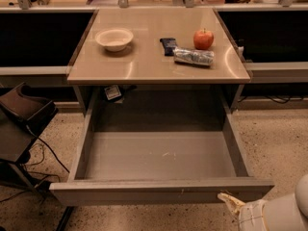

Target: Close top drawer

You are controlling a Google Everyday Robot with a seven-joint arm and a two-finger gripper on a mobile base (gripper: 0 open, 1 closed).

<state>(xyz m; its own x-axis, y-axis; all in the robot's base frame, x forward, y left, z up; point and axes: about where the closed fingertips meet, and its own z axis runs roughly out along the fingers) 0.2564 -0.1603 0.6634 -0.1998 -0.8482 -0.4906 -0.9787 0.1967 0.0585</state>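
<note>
my gripper [231, 203] sits at the lower right of the frame, pale yellow at the tip and white behind, just under the right end of the wide, deep grey metal top drawer [159, 192].
my jaws are wide open, but i cannot tell whether they touch the drawer's plain flat front. the top drawer stands pulled far out from under the glossy beige tabletop [144, 64], filling the middle and lower frame, its grey bottom showing small white scuffs. on the tabletop, a shallow white bowl [114, 38] sits at the upper left; a round red apple [203, 39] is at the upper right, with a crinkled silver packet [194, 57] just in front of it and a small dark wrapper [168, 45] beside that. a dark chair [24, 114] stands on the speckled floor [279, 143] at the left edge.
</note>
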